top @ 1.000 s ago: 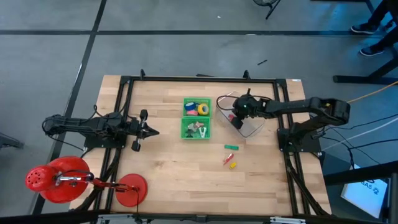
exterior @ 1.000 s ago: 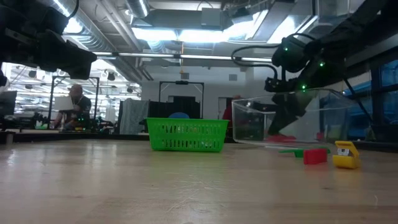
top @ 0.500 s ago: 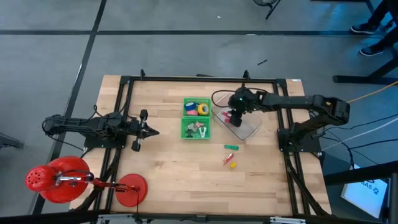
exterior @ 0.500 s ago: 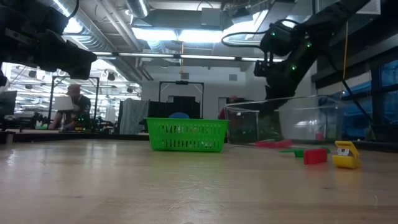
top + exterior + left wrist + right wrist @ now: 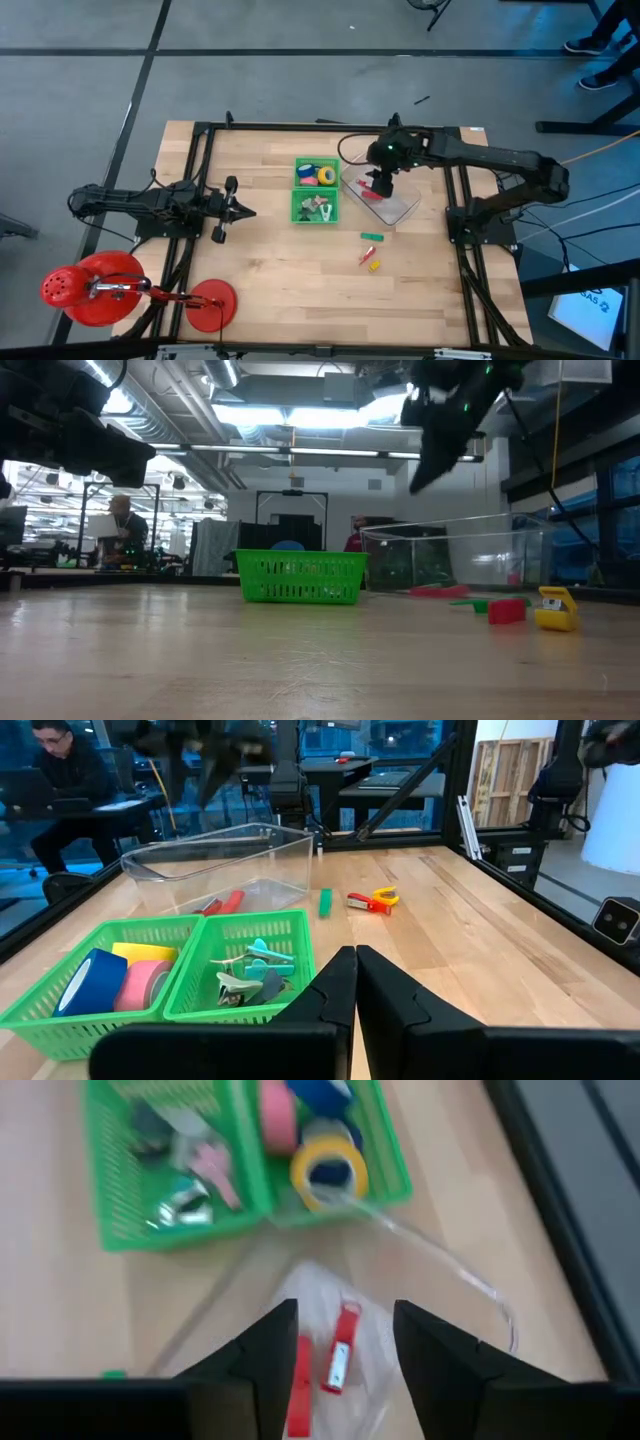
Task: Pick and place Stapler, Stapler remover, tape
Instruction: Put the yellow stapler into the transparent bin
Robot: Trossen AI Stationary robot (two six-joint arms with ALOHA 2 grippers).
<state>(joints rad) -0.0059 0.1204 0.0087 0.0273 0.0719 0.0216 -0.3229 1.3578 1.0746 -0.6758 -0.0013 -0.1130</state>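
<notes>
While the right claw point(image 5: 380, 186) hangs over the clear tray point(image 5: 402, 208) seen from above, fingers apart and empty, the red staplers point(image 5: 372, 194) lie inside it; best lift straight out. Level across the tabletop point(image 5: 300, 660), more pieces point(image 5: 505, 610) wait beside the tray. From the left wrist, that claw point(image 5: 355, 982) is pressed together, parked near the green basket point(image 5: 180, 1010) holding the tape point(image 5: 85, 982). From the right wrist, the basket lies just beyond the tray.
</notes>
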